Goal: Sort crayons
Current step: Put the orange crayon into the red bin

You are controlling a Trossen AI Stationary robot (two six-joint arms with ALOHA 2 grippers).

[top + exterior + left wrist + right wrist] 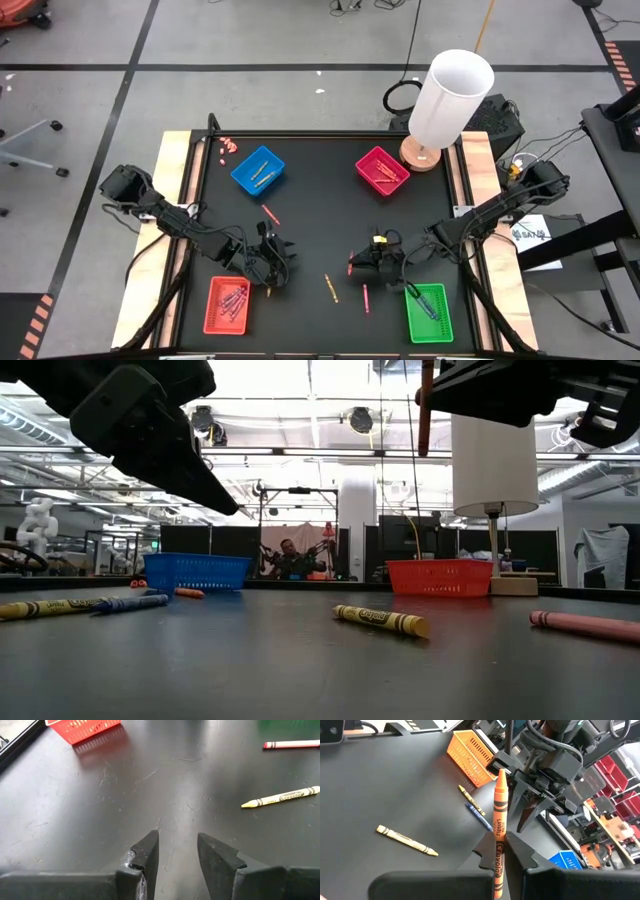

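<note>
Black tabletop [310, 240]; right gripper [501, 851] pinches orange crayon [499, 815] upright; left gripper [177, 852] parted, empty.

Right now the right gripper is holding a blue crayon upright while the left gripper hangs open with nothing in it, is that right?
Not quite: the crayon clamped in the right gripper is orange, as the right wrist view shows. The rest holds: it stands upright, and the left gripper is open and empty.

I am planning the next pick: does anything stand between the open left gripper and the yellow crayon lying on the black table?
Nothing visible does. Only bare black table lies between the left gripper, with its fingers apart, and the thin yellow wax crayon. A pink crayon lies farther off, beyond it.
</note>
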